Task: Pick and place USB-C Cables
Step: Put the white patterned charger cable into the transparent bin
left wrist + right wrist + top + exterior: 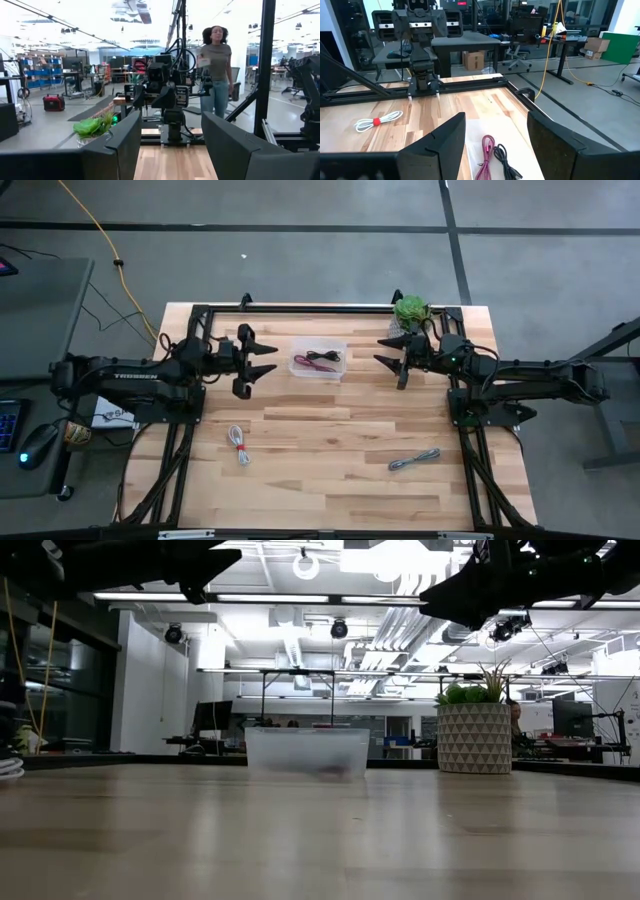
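Overhead, the left gripper (262, 361) and right gripper (389, 358) hover with fingers spread, empty, flanking a clear plastic tray (342, 348) at upper centre of the worktop (330, 445). Inside the tray lie the dark red cable (310, 363) and the black cable (327, 356). A white cable with red tie (238, 443) rests at lower left, well apart from the grey cable (414, 460) at lower right. A potted plant (409, 309) stands at the upper right edge.

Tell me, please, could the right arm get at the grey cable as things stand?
Probably yes: the grey cable lies alone on bare wood on the right arm's side, nothing over it, and the right gripper hangs open above the table.
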You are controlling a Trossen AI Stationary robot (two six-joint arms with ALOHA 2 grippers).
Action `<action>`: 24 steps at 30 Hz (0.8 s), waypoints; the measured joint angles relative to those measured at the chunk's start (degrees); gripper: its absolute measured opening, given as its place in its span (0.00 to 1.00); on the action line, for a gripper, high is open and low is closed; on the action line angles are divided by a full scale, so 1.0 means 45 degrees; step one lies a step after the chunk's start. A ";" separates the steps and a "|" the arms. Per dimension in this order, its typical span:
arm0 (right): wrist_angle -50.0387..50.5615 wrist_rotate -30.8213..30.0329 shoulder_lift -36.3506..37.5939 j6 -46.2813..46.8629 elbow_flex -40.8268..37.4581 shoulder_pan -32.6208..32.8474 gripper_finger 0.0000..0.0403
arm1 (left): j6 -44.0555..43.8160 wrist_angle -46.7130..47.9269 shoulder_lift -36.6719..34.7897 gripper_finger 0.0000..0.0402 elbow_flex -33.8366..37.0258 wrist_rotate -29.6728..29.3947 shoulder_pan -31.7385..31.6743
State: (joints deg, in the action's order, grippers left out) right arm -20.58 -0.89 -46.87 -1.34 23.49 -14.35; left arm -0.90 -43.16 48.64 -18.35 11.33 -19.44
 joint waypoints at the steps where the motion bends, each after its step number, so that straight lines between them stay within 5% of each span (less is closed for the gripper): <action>1: 0.0007 0.0000 0.0000 0.0008 0.0000 0.0000 0.51 | 0.0002 0.0000 0.0000 0.47 0.0000 0.0000 0.0000; 24: 0.0034 0.0010 0.0000 0.0301 0.0000 0.0000 0.51 | -0.0348 0.0250 0.0024 0.47 -0.0004 0.0005 0.0000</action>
State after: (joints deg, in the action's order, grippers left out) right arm -20.42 -0.84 -46.87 0.01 23.49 -14.35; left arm -2.46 -42.03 48.75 -18.36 11.35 -19.44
